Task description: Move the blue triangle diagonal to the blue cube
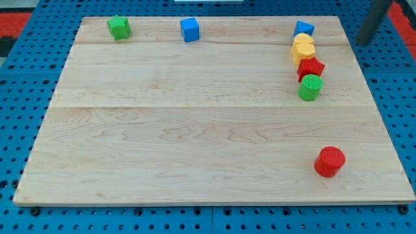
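Note:
The blue triangle sits near the top right corner of the wooden board, at the head of a tight column of blocks. The blue cube stands at the view's top, left of centre, far to the left of the triangle. My tip is at the view's top right, just past the board's right edge. It is to the right of the triangle and slightly lower, and touches no block.
Below the triangle, touching in a column, are two yellow blocks, a red star and a green cylinder. A green star is at the top left. A red cylinder stands at the lower right.

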You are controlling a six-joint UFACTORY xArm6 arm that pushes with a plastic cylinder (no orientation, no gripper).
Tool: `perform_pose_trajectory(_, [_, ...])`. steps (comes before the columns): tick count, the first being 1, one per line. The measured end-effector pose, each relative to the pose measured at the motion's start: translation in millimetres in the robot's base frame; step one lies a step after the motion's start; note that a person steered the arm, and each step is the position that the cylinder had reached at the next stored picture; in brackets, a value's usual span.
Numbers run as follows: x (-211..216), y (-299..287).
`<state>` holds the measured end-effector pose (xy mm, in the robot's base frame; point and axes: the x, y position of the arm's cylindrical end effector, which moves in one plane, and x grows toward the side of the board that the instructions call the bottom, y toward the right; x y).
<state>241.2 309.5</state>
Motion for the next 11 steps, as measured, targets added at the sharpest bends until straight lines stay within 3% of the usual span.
perform_pose_trajectory(1, [-48.7,-37.6])
perform_pose_trajectory(4, [-27.8,-117.6])
perform_pose_trajectory(6, [72.8,-144.2])
perform_pose_trajectory(8, [5.9,-138.9])
perform_pose_trajectory(9, [6.6,-61.9])
perform_pose_trajectory(10, [40.1,-69.8])
perform_pose_trajectory(11, [79.2,-114.0])
